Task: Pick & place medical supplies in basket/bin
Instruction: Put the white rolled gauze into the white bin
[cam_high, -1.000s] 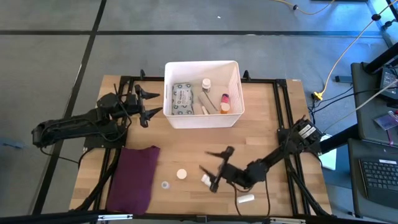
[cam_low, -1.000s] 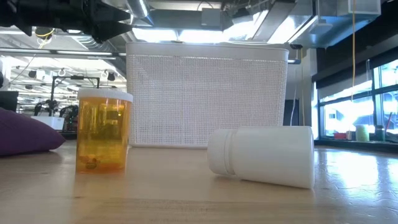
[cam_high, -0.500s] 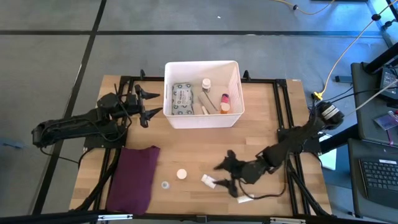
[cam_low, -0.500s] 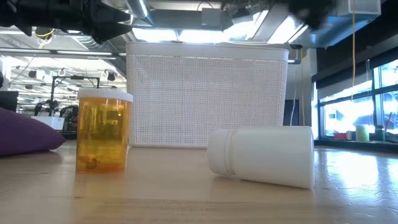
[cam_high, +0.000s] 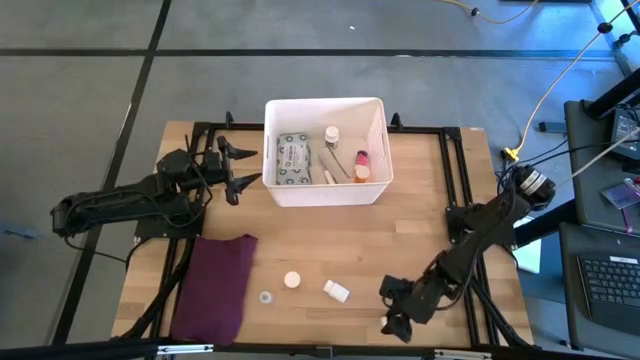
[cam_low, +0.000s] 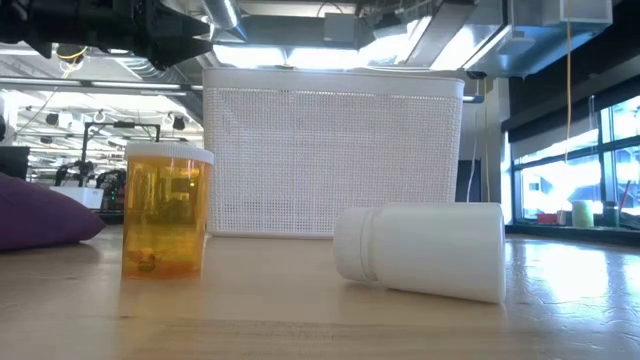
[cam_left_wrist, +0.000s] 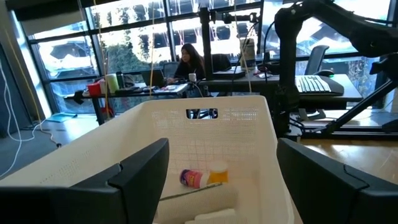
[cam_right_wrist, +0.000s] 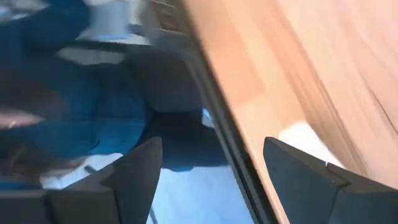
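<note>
1. Two grippers are seen with jaws spread wide, nothing held.
2. Left gripper (cam_high: 232, 170) is parked just beside the white bin (cam_high: 376, 180).
3. Right gripper (cam_high: 393, 307) is hung well away from the bin, near a white bottle (cam_high: 336, 290).
4. Several supplies (cam_high: 294, 158) are lying inside the bin.

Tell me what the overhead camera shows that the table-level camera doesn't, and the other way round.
Only the high view shows what lies in the white bin: a grey-green packet and small bottles. It also shows the open right tool near the table's front edge and a clear ring on the wood. Only the low view shows the bin's mesh side and that the amber bottle stands upright. Both show the white bottle on its side, the maroon cloth and the left tool beside the bin.
</note>
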